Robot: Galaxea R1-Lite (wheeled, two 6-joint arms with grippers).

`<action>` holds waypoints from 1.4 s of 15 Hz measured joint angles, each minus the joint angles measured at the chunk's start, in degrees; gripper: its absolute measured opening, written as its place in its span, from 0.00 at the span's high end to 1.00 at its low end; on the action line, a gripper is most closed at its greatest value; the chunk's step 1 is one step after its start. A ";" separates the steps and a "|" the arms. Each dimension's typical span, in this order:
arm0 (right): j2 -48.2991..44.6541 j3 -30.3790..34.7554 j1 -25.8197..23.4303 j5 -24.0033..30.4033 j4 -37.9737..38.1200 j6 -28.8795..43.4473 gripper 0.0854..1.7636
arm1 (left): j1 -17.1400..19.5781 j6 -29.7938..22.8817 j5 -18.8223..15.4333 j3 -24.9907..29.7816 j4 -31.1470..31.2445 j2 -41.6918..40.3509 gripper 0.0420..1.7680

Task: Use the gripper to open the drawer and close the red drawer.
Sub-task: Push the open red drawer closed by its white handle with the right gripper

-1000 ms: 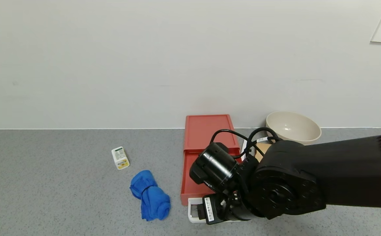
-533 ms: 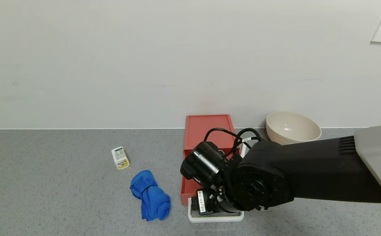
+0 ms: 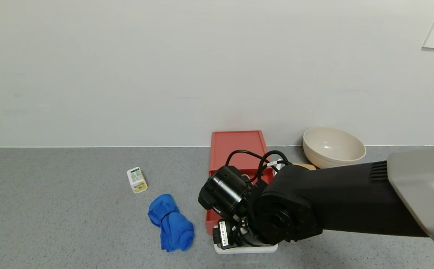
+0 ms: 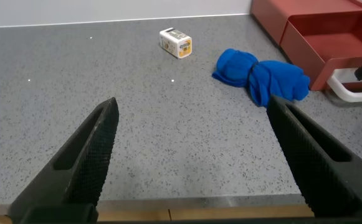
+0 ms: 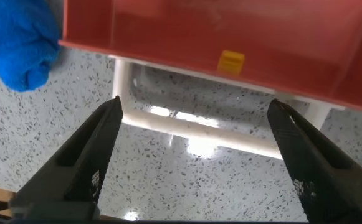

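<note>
**Right arm swings left over the handle**

Since a second ago the right gripper [image 5: 196, 155] has shifted left, fingers spread wide astride the white handle [image 5: 193, 127]. Drawer [image 3: 237, 149] sits pulled out against the wall, beige bowl [image 3: 333, 146] beside it. Blue cloth [image 3: 171, 222] lies near on grey counter [image 3: 52, 209]. Left gripper [image 4: 193, 155] hovers open, apart.

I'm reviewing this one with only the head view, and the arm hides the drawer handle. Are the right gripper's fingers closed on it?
Observer: No. The right wrist view shows the right gripper open, with the white handle between its spread fingers.
Operator: Is there anything on the drawer front?
Observer: A small yellow tab sits on the red drawer, above the handle.
Operator: And the left arm?
Observer: The left gripper is open over the countertop, facing the blue cloth.
</note>
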 joint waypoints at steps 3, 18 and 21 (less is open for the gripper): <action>-0.02 -0.23 1.00 0.20 2.06 1.46 0.03 | 0.00 -0.05 0.00 0.00 0.05 0.00 0.03; 1.24 -0.37 3.75 0.39 5.38 5.92 0.03 | 0.00 -0.16 0.09 0.00 0.09 0.00 0.03; 1.29 0.02 4.33 -1.76 5.10 5.95 0.03 | 0.00 -0.16 0.09 0.00 0.09 0.00 0.03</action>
